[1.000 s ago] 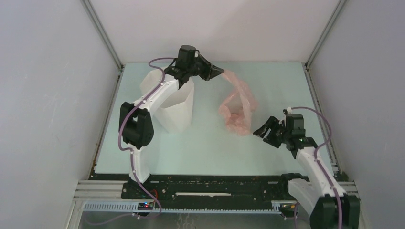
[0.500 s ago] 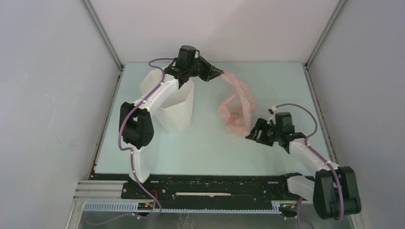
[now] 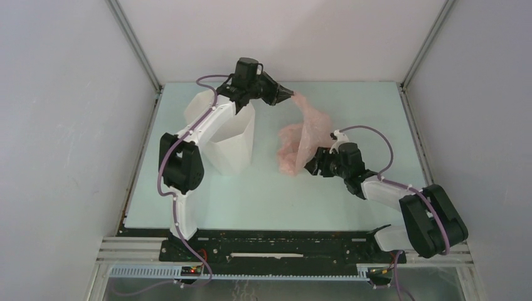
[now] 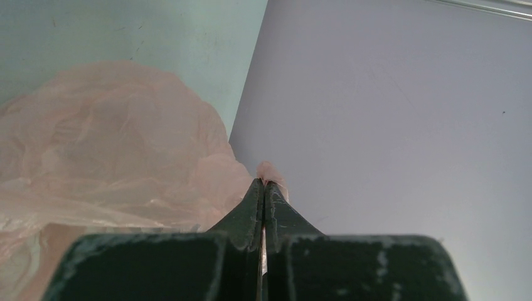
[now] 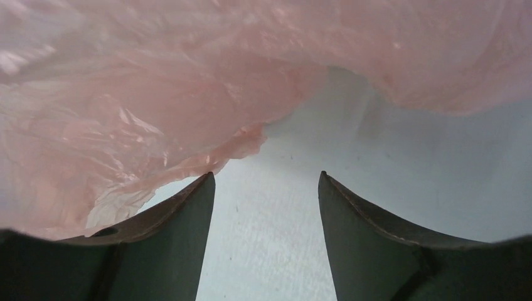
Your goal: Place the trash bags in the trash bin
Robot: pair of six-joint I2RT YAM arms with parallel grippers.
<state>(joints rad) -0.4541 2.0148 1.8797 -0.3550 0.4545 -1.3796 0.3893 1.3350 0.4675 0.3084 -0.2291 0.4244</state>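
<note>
The pale-pink trash bag point(image 3: 310, 122) hangs from my left gripper point(image 3: 292, 95), which is shut on its top corner, right of the white trash bin point(image 3: 235, 147). In the left wrist view a tuft of film pokes out past the closed gripper point(image 4: 264, 182), and the bag point(image 4: 113, 144) spreads below to the left. The bag's lower end rests on the table. My right gripper point(image 3: 312, 167) is low at that end and open. In the right wrist view the bag point(image 5: 188, 94) fills the top, its film lies over the left finger, and bare table shows between the fingers of the gripper point(image 5: 266, 177).
The bin stands at the back left of the pale-green table point(image 3: 263, 200), with my left arm reaching over it. Grey enclosure walls point(image 3: 75, 125) close in the left, right and back sides.
My right arm has swung left and forward to the bag's lower end, and that end has shifted left. The left gripper holds still, shut on the bag.
</note>
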